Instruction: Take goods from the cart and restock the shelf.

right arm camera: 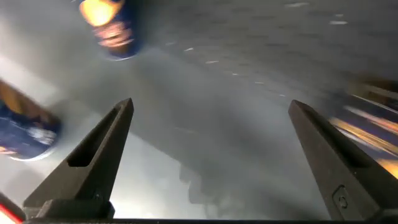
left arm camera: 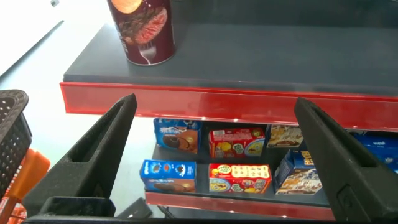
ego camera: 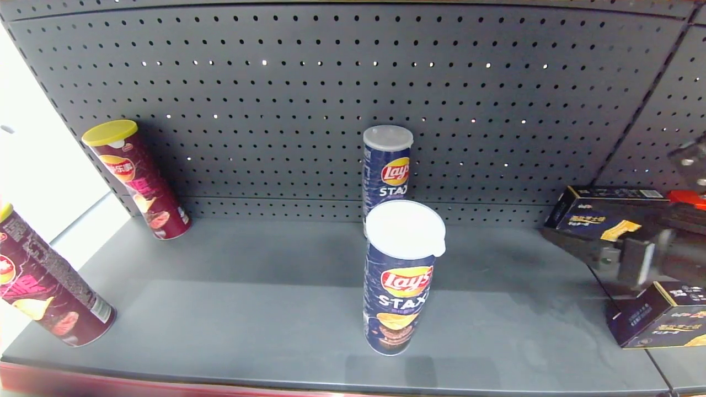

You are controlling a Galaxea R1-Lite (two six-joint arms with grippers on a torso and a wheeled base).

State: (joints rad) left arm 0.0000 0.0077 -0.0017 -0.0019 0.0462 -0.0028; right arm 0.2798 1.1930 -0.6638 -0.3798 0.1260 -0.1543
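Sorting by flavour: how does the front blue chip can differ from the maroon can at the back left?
The front blue can has a white lid; the maroon can a yellow one. The blue can stands mid-shelf near the front edge; the maroon can stands at the left by the pegboard. Both are lidded tubes standing on the grey shelf.

The grey metal shelf (ego camera: 248, 309) holds dark boxes (ego camera: 659, 322) by the right gripper (right arm camera: 210, 104), two tall blue cans (ego camera: 398, 286) farther off, two red cans (ego camera: 138, 182) farthest.
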